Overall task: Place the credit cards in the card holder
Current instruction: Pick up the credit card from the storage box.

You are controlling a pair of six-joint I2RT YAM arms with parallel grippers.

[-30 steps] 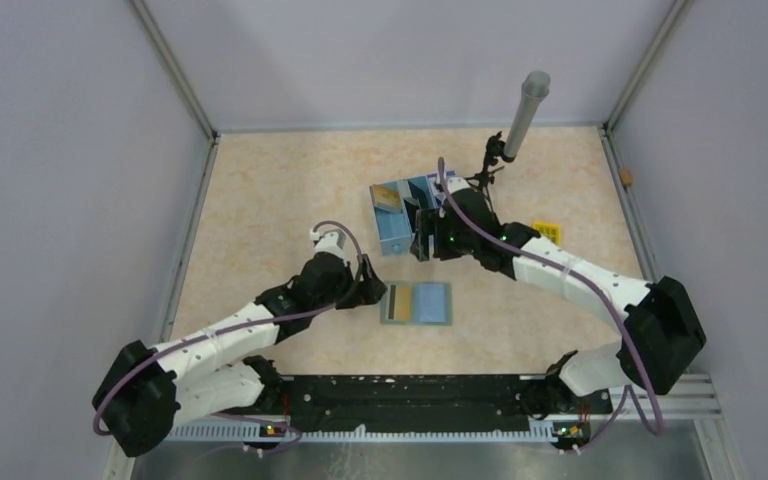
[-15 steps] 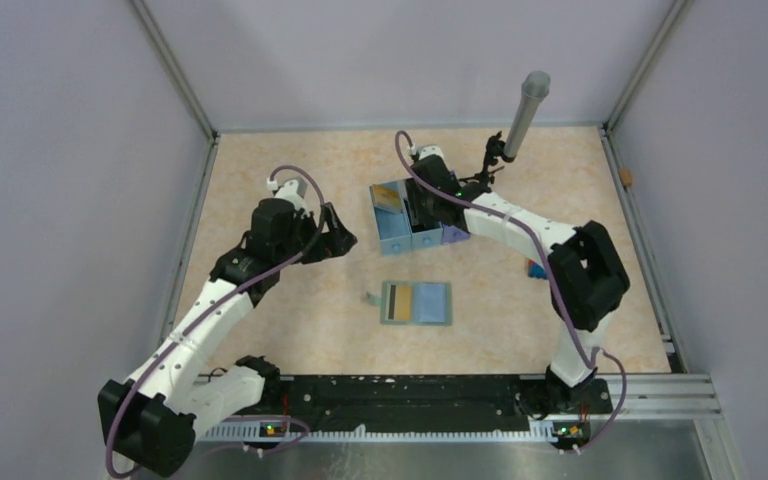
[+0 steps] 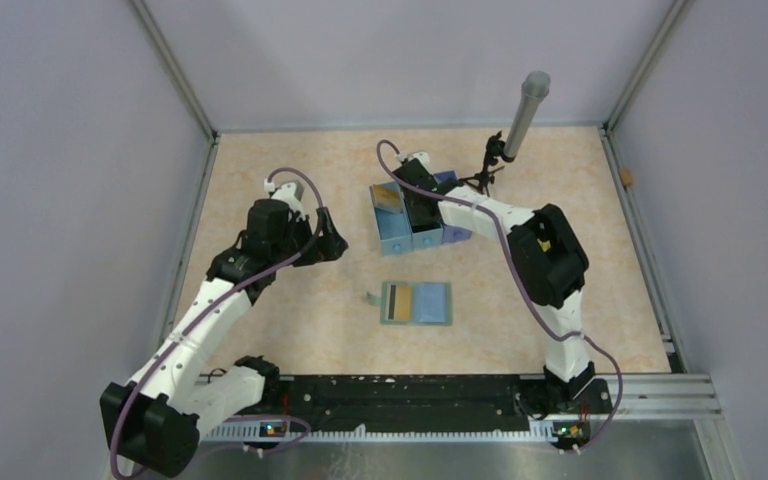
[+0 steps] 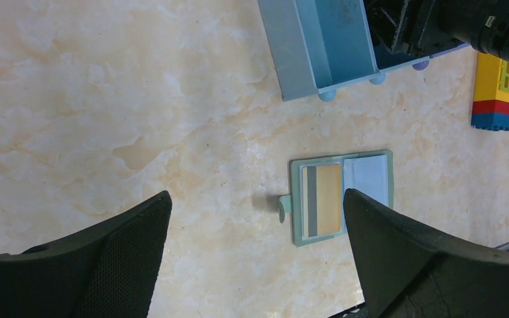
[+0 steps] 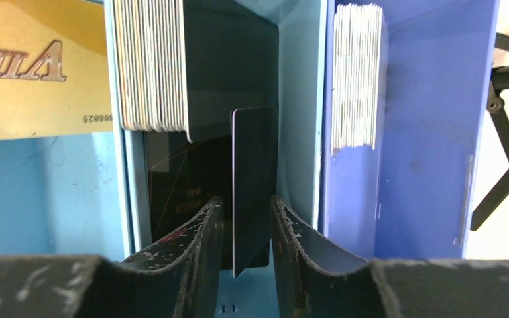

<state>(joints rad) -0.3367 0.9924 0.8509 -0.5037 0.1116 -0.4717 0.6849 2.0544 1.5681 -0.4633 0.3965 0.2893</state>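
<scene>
Pale marbled surface point(image 3: 290, 170) with grey walls around it is your work area. The card holder point(image 3: 417, 303) lies open and flat near its middle, well apart from both arms. One gold card with a dark stripe point(image 4: 323, 200) already sits in its left panel, while the light blue right panel point(image 4: 371, 180) looks bare. So, as far as you can see, one card is in and more are left.

Your right end effector point(image 5: 245, 205) is down in the middle compartment of the blue tray point(image 3: 396, 238). Its fingers flank a dark card point(image 5: 253, 165) that stands on edge, with a stack of cards point(image 5: 152, 66) beside it. The right finger looks to be against the card, and a sliver of gap shows on the other side. You cannot tell whether the pinch is made.

Your left end effector point(image 4: 257, 199) hangs spread wide and empty above the surface, left of the tray and looking down on the card holder.

What is left, by my reading, is to secure this card, lift it out and carry it to the holder.
</scene>
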